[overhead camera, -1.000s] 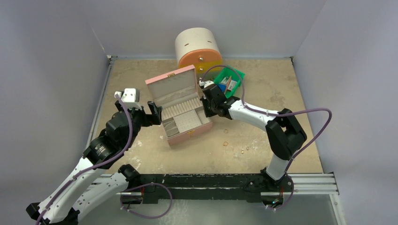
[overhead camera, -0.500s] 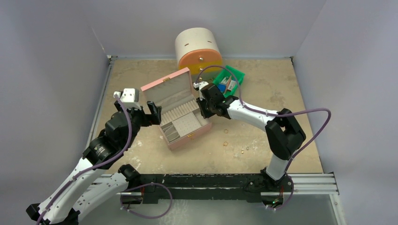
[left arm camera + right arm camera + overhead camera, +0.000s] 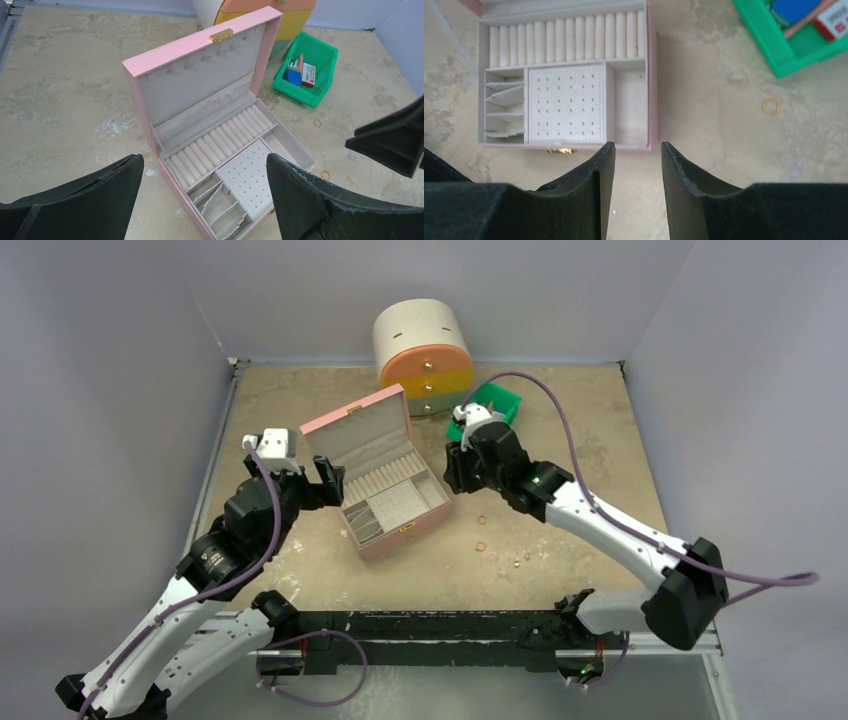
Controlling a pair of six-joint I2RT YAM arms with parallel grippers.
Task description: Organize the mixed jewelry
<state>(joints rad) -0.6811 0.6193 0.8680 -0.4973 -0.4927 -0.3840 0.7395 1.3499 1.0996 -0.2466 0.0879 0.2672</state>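
Top external view: pink jewelry box (image 3: 385,480) stands open between both arms, likely ready for filling. Loose gold rings (image 3: 481,546) lie on the table (image 3: 600,440) right of it. Left gripper (image 3: 328,480) gapes wide, empty; right gripper (image 3: 638,147) is narrowly parted and holds nothing.

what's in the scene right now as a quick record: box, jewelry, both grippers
jewelry box: pink, lid open, no jewelry visible inside
gold rings: loose on the table, right of the box
left gripper: wide open, empty, beside the box's left side
right gripper: narrowly open, empty, by the box's right side
green bin: behind the box, coloured items inside
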